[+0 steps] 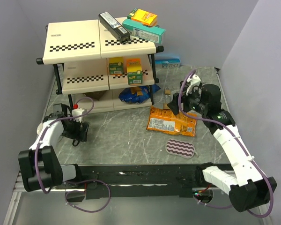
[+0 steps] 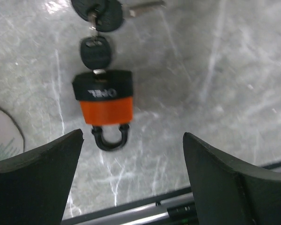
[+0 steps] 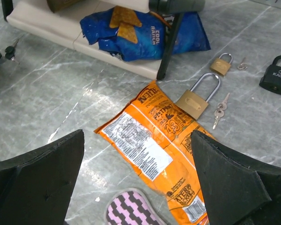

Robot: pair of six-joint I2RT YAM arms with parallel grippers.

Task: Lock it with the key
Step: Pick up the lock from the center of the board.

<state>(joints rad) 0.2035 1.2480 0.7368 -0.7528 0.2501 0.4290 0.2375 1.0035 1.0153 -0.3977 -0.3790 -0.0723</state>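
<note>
**Left hand [image 1: 78, 127] poised, locking unfinished**

Overhead, it hangs low over the grey marbled counter [image 1: 122, 136]; the right hand [image 1: 187, 101] is well apart. Left wrist view: fingers spread, holding nothing, above the orange-and-black padlock [image 2: 106, 101], a black-headed key [image 2: 96, 52] seated in it, shackle seemingly closed. Turning the key looks left to do. Right wrist view: fingers apart, empty, over an orange snack bag [image 3: 154, 140].

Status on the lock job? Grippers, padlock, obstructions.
Left gripper open, empty, over orange padlock on table. Key seated in its keyhole, untouched. Right gripper open, empty, over chip bag. Nothing blocking the padlock.
</note>
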